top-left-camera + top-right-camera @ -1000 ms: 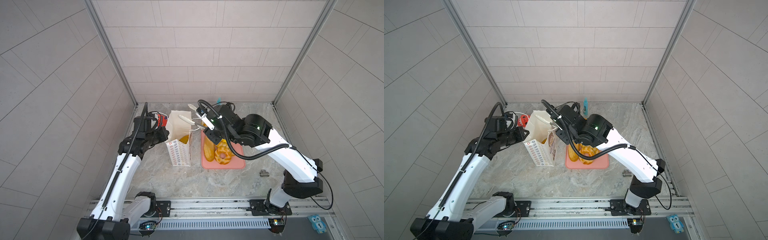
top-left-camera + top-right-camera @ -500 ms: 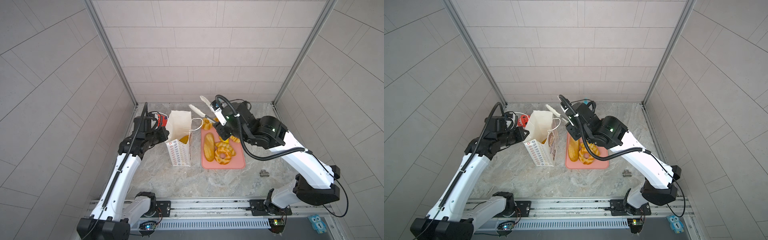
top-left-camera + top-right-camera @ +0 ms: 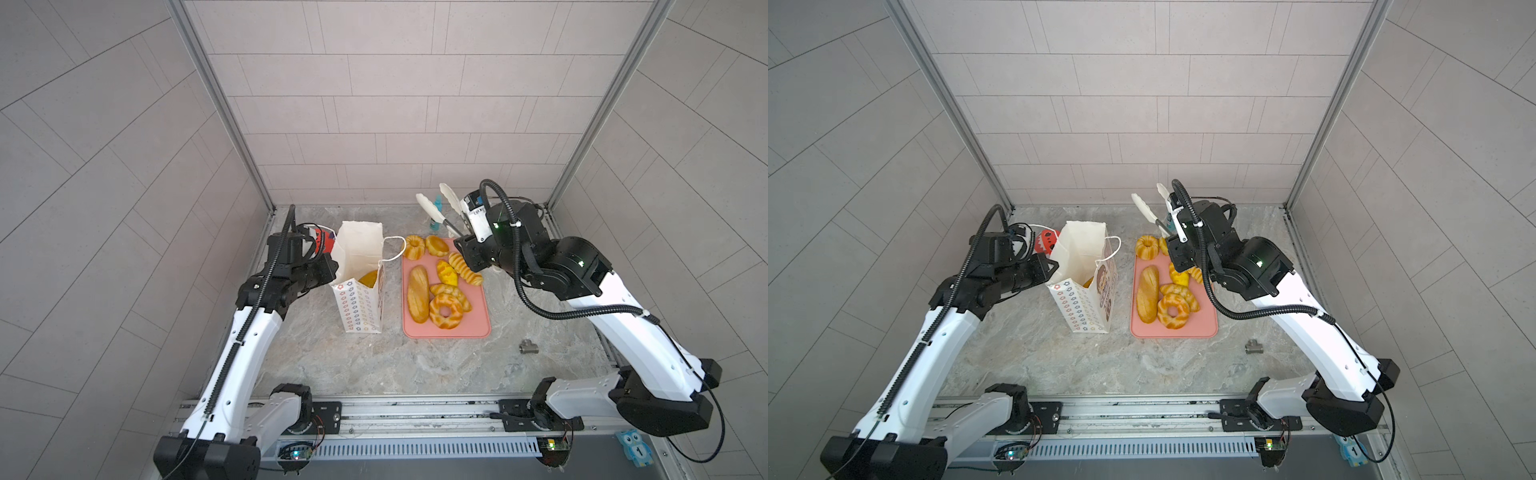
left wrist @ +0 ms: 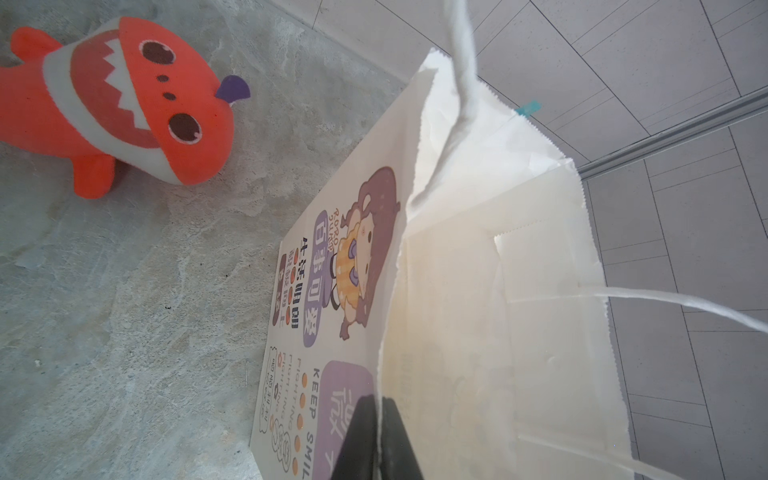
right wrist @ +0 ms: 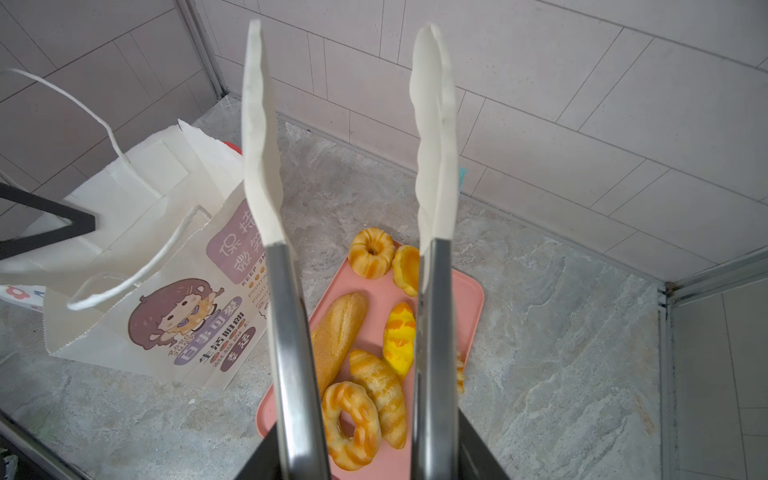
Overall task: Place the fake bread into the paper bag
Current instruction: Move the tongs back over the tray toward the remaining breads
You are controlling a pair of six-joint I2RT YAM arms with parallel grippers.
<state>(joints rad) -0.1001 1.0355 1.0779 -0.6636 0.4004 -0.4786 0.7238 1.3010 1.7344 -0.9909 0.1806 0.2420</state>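
Observation:
The white paper bag stands open left of the pink tray, with a yellow piece of fake bread inside. My left gripper is shut on the bag's rim. Several fake breads lie on the tray: a long loaf, a braided ring and a fluted ring. My right gripper is shut on metal tongs. Their white tips stand apart, empty, above the tray's far end.
A red-orange shark toy lies behind the bag by the left wall. A teal bottle stands at the back wall behind the tongs. A small metal fitting lies on the table right of the tray.
My right arm has swung the tongs right and back, from over the bag's mouth to above the tray's far end. The left gripper and the bag have stayed put.

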